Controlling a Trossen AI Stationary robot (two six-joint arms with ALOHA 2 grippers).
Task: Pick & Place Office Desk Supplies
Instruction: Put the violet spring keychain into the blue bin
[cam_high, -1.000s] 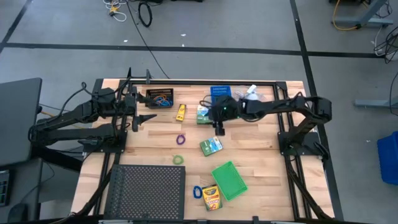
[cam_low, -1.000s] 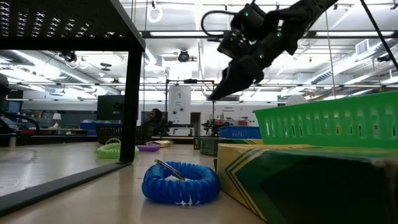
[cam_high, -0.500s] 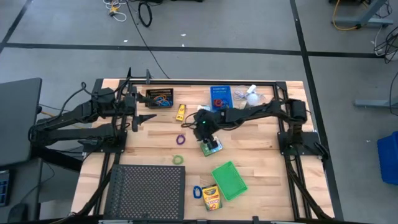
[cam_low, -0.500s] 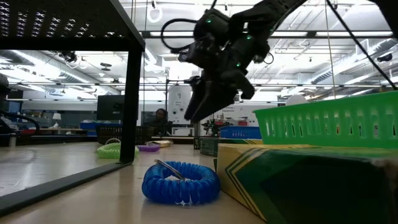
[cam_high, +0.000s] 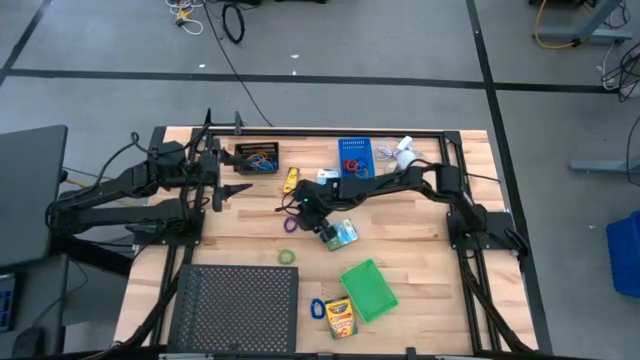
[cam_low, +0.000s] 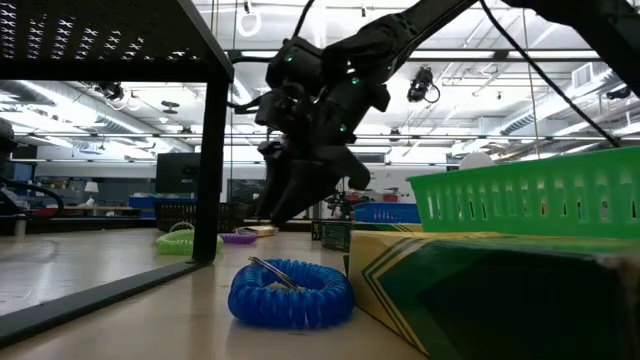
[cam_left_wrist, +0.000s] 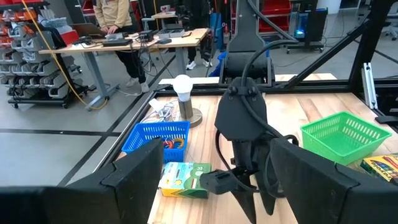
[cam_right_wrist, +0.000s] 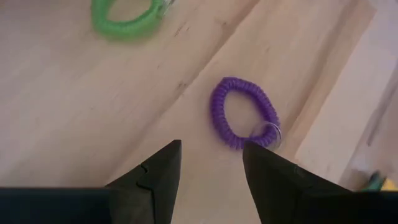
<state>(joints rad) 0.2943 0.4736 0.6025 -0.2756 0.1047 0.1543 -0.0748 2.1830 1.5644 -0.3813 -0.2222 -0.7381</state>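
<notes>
My right end effector (cam_high: 298, 213) at frame centre, fingers apart, empty, hovering just above purple coil loop (cam_right_wrist: 244, 114) on desk (cam_high: 420, 250) (green loop (cam_high: 288, 257) lower down). My left end effector (cam_high: 238, 189) open, waiting upper left.

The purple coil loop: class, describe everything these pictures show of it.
The purple coil loop is a small spiral-wound band, plastic by its look, bent into an oval with a little metal key ring at one end. It lies flat on the bare wooden table, near the middle, touching nothing. The green coil loop lies apart from it. The right gripper hovers just above it, jaws open, not gripping it.
</notes>
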